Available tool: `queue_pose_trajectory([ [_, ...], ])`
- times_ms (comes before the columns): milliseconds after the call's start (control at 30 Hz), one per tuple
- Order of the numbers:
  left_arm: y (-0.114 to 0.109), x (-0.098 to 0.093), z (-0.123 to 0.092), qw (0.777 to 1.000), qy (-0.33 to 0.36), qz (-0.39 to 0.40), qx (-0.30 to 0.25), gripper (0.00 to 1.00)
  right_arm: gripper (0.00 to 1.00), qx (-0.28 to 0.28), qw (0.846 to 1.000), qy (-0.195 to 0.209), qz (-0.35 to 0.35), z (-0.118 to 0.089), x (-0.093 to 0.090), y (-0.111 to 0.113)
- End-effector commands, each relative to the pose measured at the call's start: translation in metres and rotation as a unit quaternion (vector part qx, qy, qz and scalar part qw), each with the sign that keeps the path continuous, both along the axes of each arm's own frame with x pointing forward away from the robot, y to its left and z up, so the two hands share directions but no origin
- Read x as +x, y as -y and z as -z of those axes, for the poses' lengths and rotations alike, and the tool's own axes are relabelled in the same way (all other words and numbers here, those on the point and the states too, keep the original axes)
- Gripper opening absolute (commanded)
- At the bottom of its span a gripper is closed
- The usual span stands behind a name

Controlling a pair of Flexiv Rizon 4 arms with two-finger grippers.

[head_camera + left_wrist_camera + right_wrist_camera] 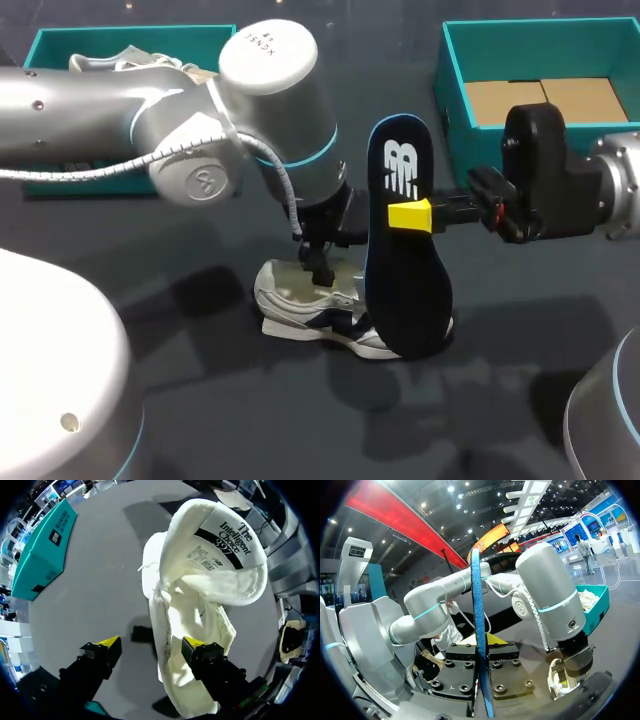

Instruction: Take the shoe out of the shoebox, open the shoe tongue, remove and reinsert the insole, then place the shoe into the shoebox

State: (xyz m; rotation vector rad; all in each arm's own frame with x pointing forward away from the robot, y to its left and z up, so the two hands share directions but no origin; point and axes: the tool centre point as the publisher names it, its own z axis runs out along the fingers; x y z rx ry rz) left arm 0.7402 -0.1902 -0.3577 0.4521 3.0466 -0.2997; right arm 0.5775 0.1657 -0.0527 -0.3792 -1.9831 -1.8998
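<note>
A white shoe with navy trim (320,305) lies on its sole on the dark table, its tongue (225,545) folded back so the inside shows. My left gripper (318,268) points down into it. In the left wrist view this gripper (150,644) is open, one fingertip (194,643) over the shoe's inside and the other over the table, with the shoe's side wall between them. My right gripper (415,215) is shut on a dark navy insole (403,240), held upright just right of the shoe. The right wrist view shows the insole (479,630) edge-on between that gripper's fingers (481,647).
A teal box (60,45) at the back left holds something white. A second teal box (455,70) at the back right has cardboard in its bottom. The left arm's large elbow (270,70) stands over the middle back of the table.
</note>
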Motion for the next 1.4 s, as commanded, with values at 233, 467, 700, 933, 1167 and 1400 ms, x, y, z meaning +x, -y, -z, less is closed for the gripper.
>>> queue_pose_trajectory([
  [233, 0.010, 0.001, 0.023, 1.000, -0.012, 0.003, 0.004, 0.45, 0.00, 0.000, 1.000, 0.000, 0.001, 0.001, 0.000, -0.002],
  [467, 0.007, -0.002, 0.027, 1.000, -0.020, 0.007, 0.012, 0.41, 0.00, 0.000, 1.000, 0.000, 0.001, 0.001, 0.000, -0.002],
  [700, 0.005, -0.007, 0.027, 1.000, -0.019, 0.012, 0.014, 0.00, 0.00, 0.000, 1.000, 0.000, 0.001, 0.001, 0.000, -0.002],
  [933, -0.002, -0.010, 0.016, 0.998, -0.049, 0.047, -0.004, 0.00, 0.00, 0.000, 1.000, 0.000, 0.001, 0.001, 0.000, -0.002],
  [1167, -0.003, -0.021, -0.007, 0.971, -0.042, 0.228, 0.055, 0.00, 0.00, 0.000, 1.000, 0.000, 0.001, 0.001, 0.000, -0.002],
  [1400, -0.002, -0.025, -0.017, 0.974, 0.000, 0.219, 0.059, 0.00, 0.00, 0.000, 1.000, 0.000, 0.001, 0.001, 0.000, -0.002],
])
